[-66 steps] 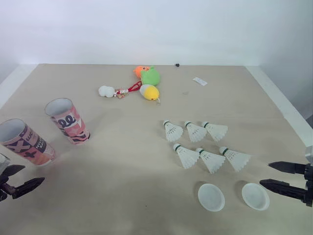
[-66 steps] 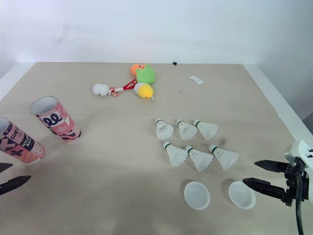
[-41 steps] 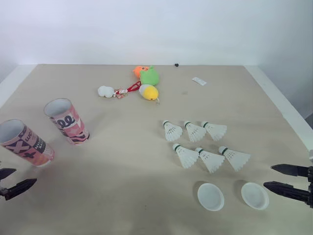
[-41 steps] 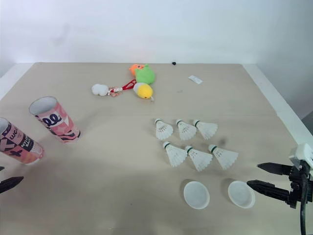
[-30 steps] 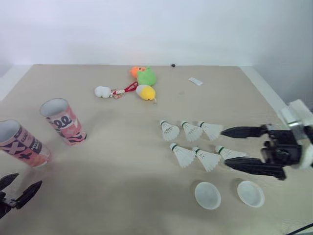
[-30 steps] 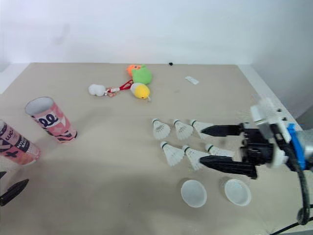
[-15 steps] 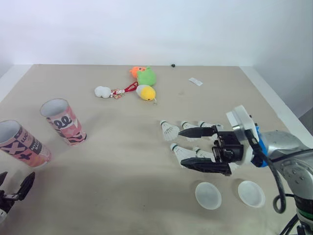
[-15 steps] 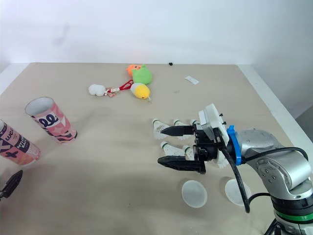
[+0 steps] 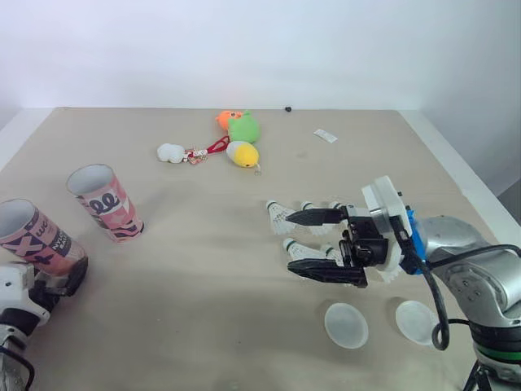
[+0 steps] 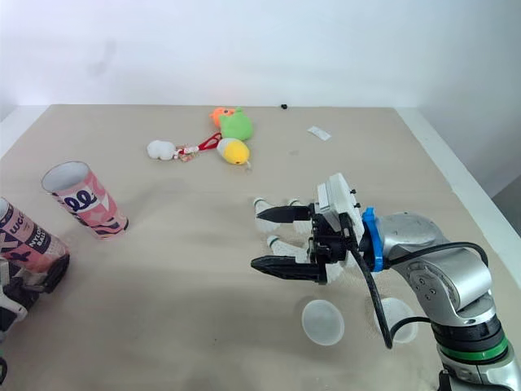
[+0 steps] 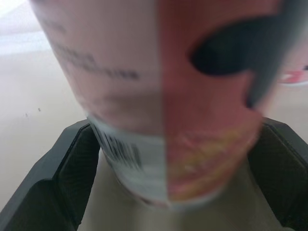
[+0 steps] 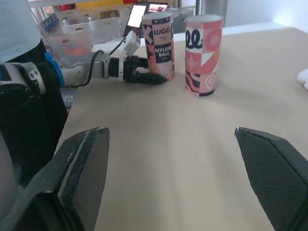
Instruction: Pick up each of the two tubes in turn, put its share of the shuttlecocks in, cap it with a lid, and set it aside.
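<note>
Two pink patterned tubes stand open-topped at the table's left: the far tube (image 9: 104, 202) and the near tube (image 9: 37, 236). My left gripper (image 9: 65, 275) is open, its fingers (image 11: 72, 178) flanking the near tube's (image 11: 178, 96) base. Several white shuttlecocks (image 9: 281, 214) lie in two rows right of centre, partly hidden by my right gripper (image 9: 291, 244). It hovers over them, open and holding nothing. Two white lids (image 9: 346, 326), (image 9: 419, 322) lie nearer the front edge. The right wrist view faces both tubes (image 12: 203, 53) and the left gripper (image 12: 144, 77).
A cluster of plush toys (image 9: 242, 130), green, orange, yellow and white, lies at the back centre. A small white tag (image 9: 326, 135) sits at the back right. The table's right edge (image 9: 480, 195) runs close to my right arm.
My right arm swung in from the right edge to above the shuttlecocks, fingers open. My left gripper moved forward until it straddled the near tube's base.
</note>
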